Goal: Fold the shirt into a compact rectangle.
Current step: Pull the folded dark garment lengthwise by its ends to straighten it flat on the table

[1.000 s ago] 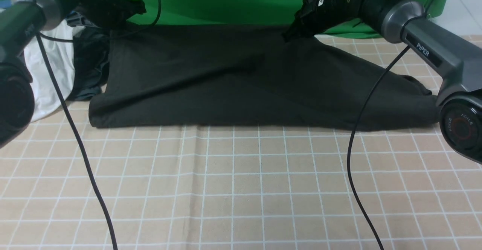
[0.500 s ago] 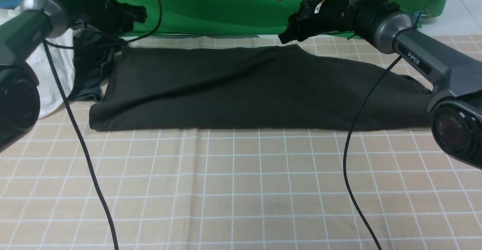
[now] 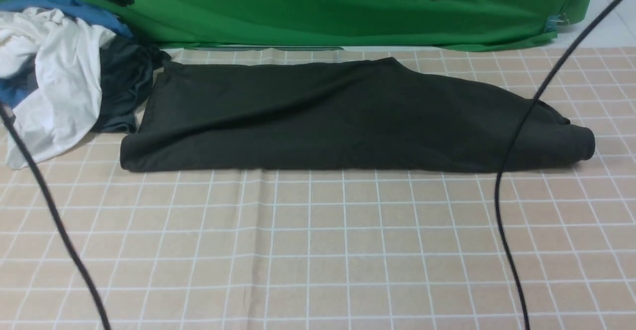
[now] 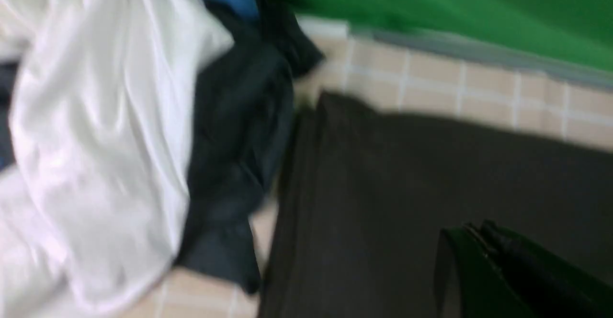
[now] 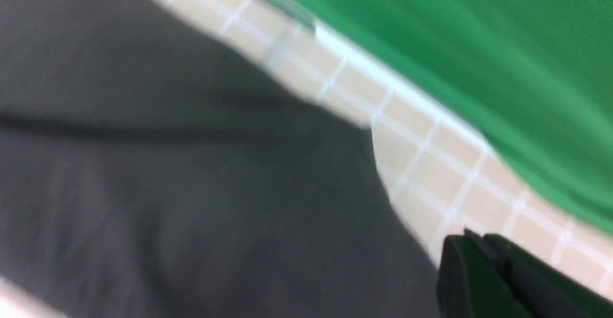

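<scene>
While neither tool grips it, shirt [image 3: 343,116], black: a long folded band across the front view's upper middle, flat on bench [image 3: 318,250], probably laid so for a crosswise fold. Left tool [image 4: 476,229], right tool [image 5: 474,239]: pinched closed, empty, above it. White garment [image 3: 54,86], upper left: set aside.

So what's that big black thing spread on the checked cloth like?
The shirt is black, soft-looking matte fabric, folded into a long band lying flat on the checked tablecloth. Its near edge is a fairly straight fold; its far edge slopes down towards the right, where the end looks rolled. Shallow wrinkles cross it. Its far left corner meets a dark grey garment.
</scene>
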Robot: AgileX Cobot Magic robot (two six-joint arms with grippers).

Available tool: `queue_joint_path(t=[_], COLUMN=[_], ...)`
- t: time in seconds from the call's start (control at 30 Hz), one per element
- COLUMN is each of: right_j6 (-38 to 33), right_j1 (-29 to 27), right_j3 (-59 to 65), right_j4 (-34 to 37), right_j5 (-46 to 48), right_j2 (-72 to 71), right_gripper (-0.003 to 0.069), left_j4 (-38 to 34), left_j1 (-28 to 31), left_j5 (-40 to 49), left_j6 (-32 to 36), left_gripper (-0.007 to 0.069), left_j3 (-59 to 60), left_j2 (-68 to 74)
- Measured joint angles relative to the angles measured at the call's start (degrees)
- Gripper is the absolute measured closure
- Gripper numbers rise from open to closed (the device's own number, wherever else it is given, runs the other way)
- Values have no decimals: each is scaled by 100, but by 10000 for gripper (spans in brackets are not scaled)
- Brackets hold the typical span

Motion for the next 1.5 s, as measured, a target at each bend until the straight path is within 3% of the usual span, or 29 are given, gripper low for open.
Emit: queue_joint_path(t=[0.23,0.5,0.7,0.73,0.77,0.83,0.93,1.0,1.13,1.2,1.4,1.5], right_j6=[129,80,72,72,72,62,56,56,56,56,56,56], right_j1=[-285,-326,-331,-331,-331,-326,-326,-326,-326,-326,-326,-326], right_j3=[864,2398,2823,2837,2837,2848,2848,2848,2848,2856,2856,2861], right_j4=[124,307,351,388,388,465,565,630,695,701,744,764], right_j5=[301,365,389,383,383,342,314,298,298,298,298,298], right_j2=[-890,-1566,-1584,-1584,-1584,-1584,-1584,-1584,-1584,-1584,-1584,-1584], right_gripper=[621,621,621,621,621,621,621,621,621,621,621,621], left_j4=[-84,76,361,393,399,399,394,375,300,124,-137,-108], left_j1=[6,6,6,6,6,6,6,6,6,6,6,6], left_j5=[296,-491,-1058,-1231,-1268,-1478,-1600,-1612,-1601,-1524,-1403,-1384], left_j6=[28,-342,-358,-358,-358,-358,-359,-359,-359,-359,-359,-359], left_gripper=[612,591,412,332,321,203,93,64,81,139,537,599], left_j3=[1758,2566,2704,2704,2704,2704,2704,2704,2704,2704,2652,2529], left_j2=[-912,-915,-504,-348,-327,-96,148,281,440,512,602,560])
